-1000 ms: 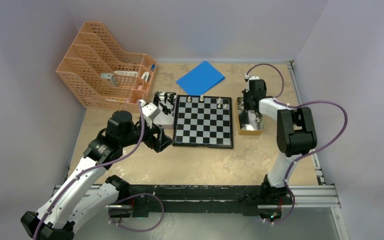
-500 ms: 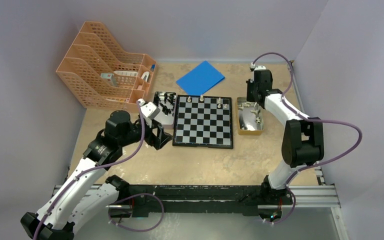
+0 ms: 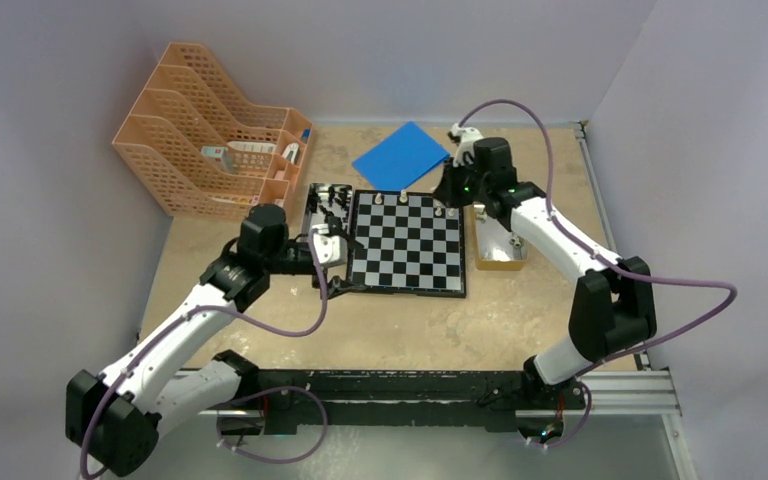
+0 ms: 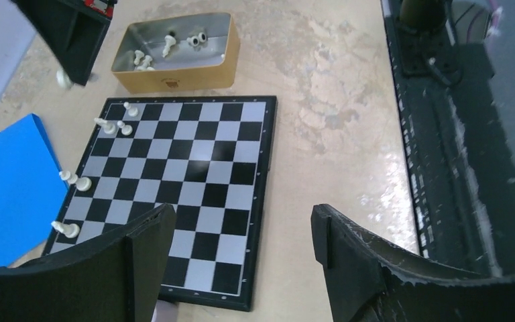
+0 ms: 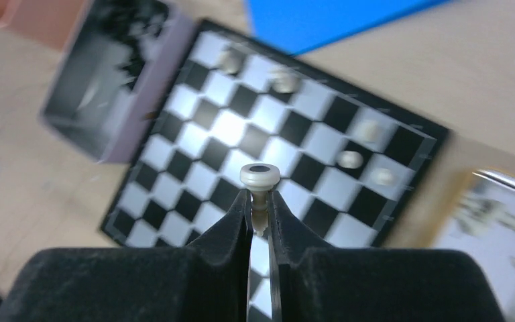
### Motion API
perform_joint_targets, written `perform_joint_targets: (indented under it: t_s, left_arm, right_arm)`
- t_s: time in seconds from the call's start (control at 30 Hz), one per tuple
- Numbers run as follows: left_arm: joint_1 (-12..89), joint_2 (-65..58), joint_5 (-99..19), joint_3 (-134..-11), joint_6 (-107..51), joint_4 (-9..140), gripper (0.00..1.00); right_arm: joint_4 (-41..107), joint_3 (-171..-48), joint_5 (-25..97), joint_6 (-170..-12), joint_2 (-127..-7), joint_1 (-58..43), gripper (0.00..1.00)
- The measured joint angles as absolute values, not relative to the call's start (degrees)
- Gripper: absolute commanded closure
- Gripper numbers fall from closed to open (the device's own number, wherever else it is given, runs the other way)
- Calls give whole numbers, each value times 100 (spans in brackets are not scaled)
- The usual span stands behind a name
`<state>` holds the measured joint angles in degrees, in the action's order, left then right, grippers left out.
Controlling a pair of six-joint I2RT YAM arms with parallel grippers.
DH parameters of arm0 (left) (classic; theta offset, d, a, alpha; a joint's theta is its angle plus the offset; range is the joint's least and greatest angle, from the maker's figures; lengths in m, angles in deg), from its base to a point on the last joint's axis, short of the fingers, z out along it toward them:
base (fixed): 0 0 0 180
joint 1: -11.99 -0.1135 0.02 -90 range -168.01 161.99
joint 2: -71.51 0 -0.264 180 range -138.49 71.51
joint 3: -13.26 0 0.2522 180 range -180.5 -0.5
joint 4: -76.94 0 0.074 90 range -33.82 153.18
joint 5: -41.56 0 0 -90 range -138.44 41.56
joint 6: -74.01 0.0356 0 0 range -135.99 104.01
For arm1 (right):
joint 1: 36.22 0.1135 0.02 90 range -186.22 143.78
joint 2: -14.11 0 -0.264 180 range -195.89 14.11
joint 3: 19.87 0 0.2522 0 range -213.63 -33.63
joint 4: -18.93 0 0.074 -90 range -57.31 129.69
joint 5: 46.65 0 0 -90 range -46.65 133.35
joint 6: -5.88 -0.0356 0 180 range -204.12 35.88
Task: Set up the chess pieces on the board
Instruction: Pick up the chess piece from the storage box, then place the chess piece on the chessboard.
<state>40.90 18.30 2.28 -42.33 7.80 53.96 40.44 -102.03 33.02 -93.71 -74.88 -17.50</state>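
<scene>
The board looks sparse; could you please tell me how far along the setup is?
Done: a few white pieces stand along one edge of the board. In hand: the right end effector is shut on another white piece above it; the left end effector is open and empty. Left: black pieces in the grey tray, white ones in the gold tin.

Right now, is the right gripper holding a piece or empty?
Holding: the right gripper is shut on a white chess piece, stem pinched, base showing beyond the fingertips.

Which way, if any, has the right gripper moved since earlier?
Yes. The right gripper went left, from over the gold tin to the far right corner of the board.
</scene>
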Motion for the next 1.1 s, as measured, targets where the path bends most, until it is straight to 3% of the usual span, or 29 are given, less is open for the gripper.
perform_joint_targets:
  t_s: [0.53,1.1]
  left_arm:
    - [4090,1447,409,-4327,4415,5538,27]
    - [4094,979,427,-4504,5268,5497,39]
  right_arm:
    - [3524,-9696,773,-9627,-6972,-331,85]
    - [3067,-9401,-394,-9751,-6904,-102,85]
